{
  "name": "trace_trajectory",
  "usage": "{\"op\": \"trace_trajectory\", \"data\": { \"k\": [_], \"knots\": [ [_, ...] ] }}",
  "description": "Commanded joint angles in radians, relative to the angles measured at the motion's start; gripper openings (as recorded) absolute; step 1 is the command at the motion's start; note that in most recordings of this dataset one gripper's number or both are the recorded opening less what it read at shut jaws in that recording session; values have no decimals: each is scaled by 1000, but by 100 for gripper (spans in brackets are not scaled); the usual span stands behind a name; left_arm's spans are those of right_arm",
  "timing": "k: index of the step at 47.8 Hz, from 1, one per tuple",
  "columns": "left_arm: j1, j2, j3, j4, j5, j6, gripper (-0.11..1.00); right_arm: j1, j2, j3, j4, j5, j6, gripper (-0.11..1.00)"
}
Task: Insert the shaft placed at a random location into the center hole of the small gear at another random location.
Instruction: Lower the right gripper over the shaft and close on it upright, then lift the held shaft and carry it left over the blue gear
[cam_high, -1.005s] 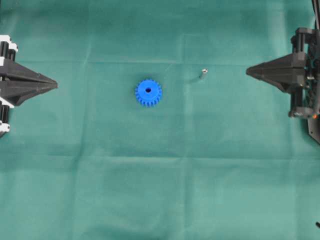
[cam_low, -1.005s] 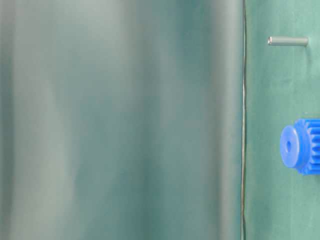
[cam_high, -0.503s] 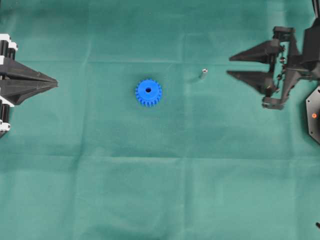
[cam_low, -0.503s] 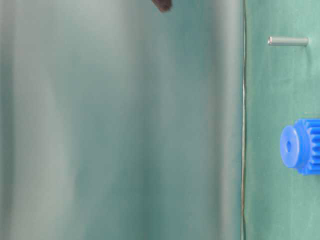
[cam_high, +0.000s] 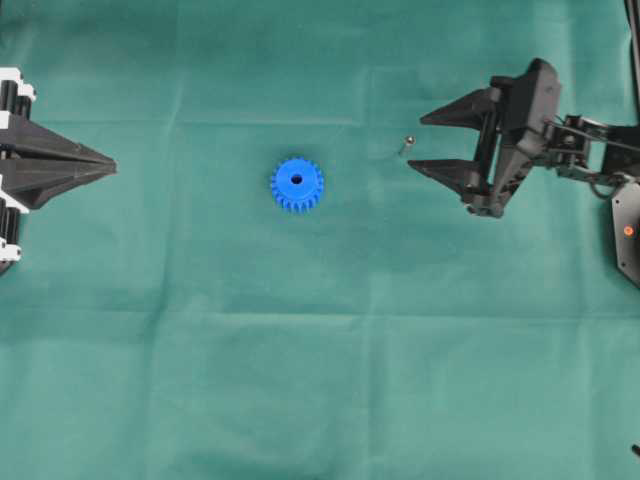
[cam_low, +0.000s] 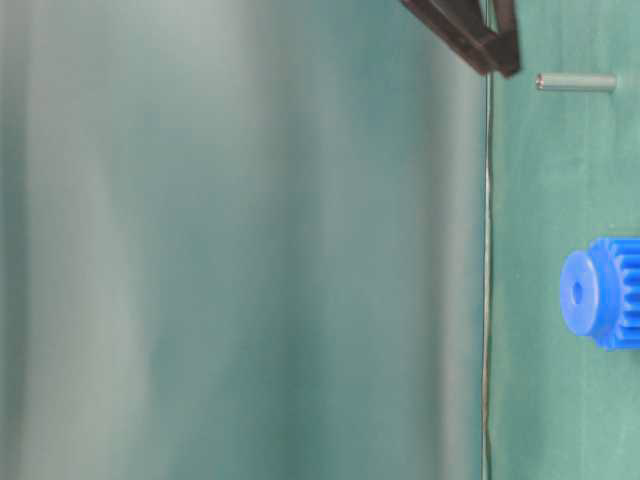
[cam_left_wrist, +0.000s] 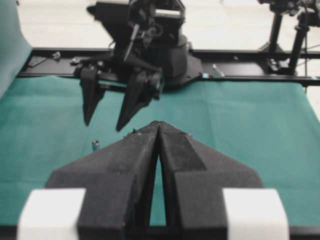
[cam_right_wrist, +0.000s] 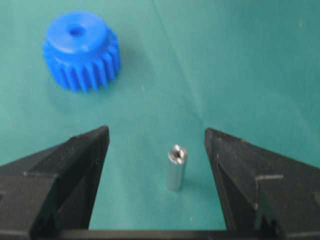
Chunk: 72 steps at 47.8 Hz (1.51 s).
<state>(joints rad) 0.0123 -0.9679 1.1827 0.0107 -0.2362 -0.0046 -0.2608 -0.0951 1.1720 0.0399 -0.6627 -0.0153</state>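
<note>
Right gripper (cam_high: 418, 144) spread wide, straddling the upright shaft (cam_right_wrist: 176, 167) on the green cloth (cam_high: 320, 350), evidently lined up for a side pinch; small gear (cam_high: 297, 184) flat, hub upward, nearby; left gripper (cam_high: 110, 169) pressed shut, parked far off.

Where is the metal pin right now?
In the overhead view the pin stands upright on the green cloth, right of the blue gear and just ahead of the open right gripper, untouched.
</note>
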Motion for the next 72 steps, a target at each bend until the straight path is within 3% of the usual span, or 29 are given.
{"op": "trace_trajectory", "data": {
  "k": [1, 24, 30, 34, 41, 44, 61, 72],
  "knots": [
    [3, 6, -26, 2, -5, 0, 0, -14, 37, -28, 12, -37, -11, 80],
    [3, 9, -25, 3, -2, -2, 0, -25, 140, -64, 20, -55, -11, 79],
    [3, 9, -26, 2, 0, -2, 0, -25, 141, -64, 20, -52, -9, 74],
    [3, 8, -26, 3, 3, -2, 0, -25, 143, -64, 20, -52, -9, 64],
    [3, 8, -26, 2, 6, -2, 0, -25, 141, -66, 12, -54, -9, 25],
    [3, 8, -26, 2, 6, -2, 0, -25, 141, -66, 11, -52, -9, 13],
    [3, 8, -26, 2, 14, -2, 0, -25, 127, -71, 8, -38, -12, 13],
    [3, 3, -26, 2, 15, -2, 0, -25, 2, -98, 6, 115, -23, 13]
  ]
}}
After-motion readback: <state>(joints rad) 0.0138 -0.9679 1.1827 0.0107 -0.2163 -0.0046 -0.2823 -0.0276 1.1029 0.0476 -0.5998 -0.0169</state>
